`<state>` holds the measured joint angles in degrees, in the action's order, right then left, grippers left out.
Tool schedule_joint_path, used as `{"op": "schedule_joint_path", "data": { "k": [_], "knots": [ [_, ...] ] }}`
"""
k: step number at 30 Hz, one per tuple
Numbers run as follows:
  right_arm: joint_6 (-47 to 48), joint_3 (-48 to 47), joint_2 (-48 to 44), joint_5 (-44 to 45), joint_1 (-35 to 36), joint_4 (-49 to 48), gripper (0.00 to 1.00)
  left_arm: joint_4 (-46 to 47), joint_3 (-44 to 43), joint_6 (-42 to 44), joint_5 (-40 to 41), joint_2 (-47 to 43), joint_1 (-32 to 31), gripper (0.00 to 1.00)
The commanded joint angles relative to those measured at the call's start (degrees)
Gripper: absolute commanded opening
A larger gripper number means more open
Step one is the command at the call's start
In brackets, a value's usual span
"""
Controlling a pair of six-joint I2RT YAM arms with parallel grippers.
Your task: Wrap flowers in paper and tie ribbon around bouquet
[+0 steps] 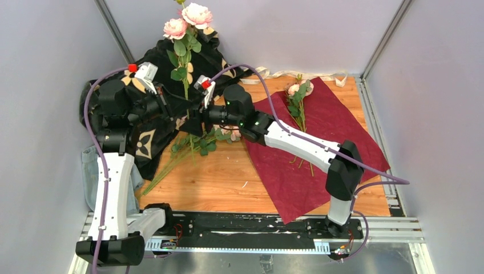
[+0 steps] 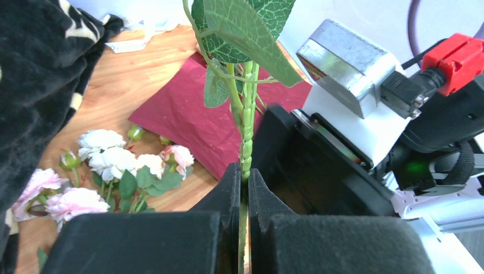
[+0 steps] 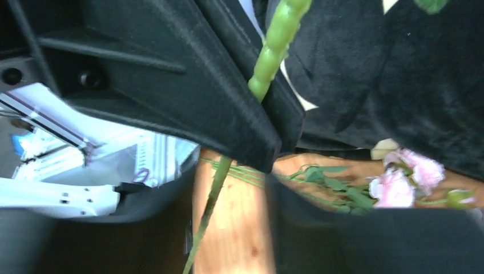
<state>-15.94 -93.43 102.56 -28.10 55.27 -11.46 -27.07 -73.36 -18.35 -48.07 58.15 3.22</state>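
The left hand (image 2: 244, 171) is clenching the stem (image 2: 246, 114) of the pink flowers (image 1: 188, 20) and holding them upright, probably for a handover. The right hand (image 1: 193, 119) is standing released around this stem, beside the paper (image 1: 319, 142) lying on the table (image 1: 228, 177).

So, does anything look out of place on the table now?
Yes, things are scattered. Only a few rose stems lie on the maroon paper; a loose bunch lies off it on bare wood, and the left gripper holds another stem upright.
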Motion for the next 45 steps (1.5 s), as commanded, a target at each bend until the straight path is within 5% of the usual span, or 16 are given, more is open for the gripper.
{"op": "schedule_joint_path", "data": {
  "k": [1, 2, 5, 7, 10, 11, 17, 21, 33, 34, 39, 45],
  "knots": [
    [-2.7, -3.1, 1.0, 1.7, 0.5, -1.5, 0.23, 2.4, 2.1, -2.7, -3.3, -1.3, -0.2, 0.0],
    [-2.8, -3.0, 0.9, 1.9, 0.5, -1.0, 0.03, 2.6, 2.5, -2.8, -3.6, -1.4, -0.2, 0.0],
    [-2.9, -1.0, -1.2, 4.6, -0.7, 2.3, 0.0, 1.7, 3.5, -1.3, -2.5, -1.2, -0.3, 0.0],
    [-3.7, 2.1, -3.7, 5.5, -2.7, 4.3, 0.0, -0.3, 3.6, 2.0, -1.6, -0.8, -0.2, 0.28],
    [-4.0, 7.8, -8.7, 5.9, -7.2, 8.6, 0.0, -3.4, 4.2, 9.0, -0.5, -0.1, -0.3, 0.94],
    [-3.3, 9.2, -10.4, 6.6, -8.8, 12.0, 0.0, -5.5, 4.3, 12.8, 0.9, 0.2, -0.2, 0.99],
    [4.8, 13.7, -17.0, 11.6, -23.8, 42.1, 0.0, -14.8, 11.5, 44.6, 22.0, 1.0, -0.3, 1.0],
    [10.8, 14.8, -14.6, 25.0, -32.2, 57.8, 0.0, -14.8, 20.0, 56.9, 34.8, 2.9, -0.4, 1.0],
    [13.6, 4.8, 9.4, 27.9, -40.5, 64.5, 0.0, -14.8, 25.4, 58.1, 41.2, 10.6, -0.4, 1.0],
    [13.4, 4.5, 10.2, 27.9, -40.6, 64.5, 0.02, -14.8, 25.5, 57.7, 41.2, 11.1, -0.4, 0.99],
    [12.7, 2.4, 10.4, 27.9, -40.6, 64.7, 0.67, -14.8, 25.9, 56.8, 40.8, 12.9, -0.5, 0.83],
    [13.0, 4.2, 2.8, 28.1, -40.1, 63.7, 0.72, -14.5, 23.6, 54.7, 40.4, 16.8, -3.5, 0.59]
  ]
}}
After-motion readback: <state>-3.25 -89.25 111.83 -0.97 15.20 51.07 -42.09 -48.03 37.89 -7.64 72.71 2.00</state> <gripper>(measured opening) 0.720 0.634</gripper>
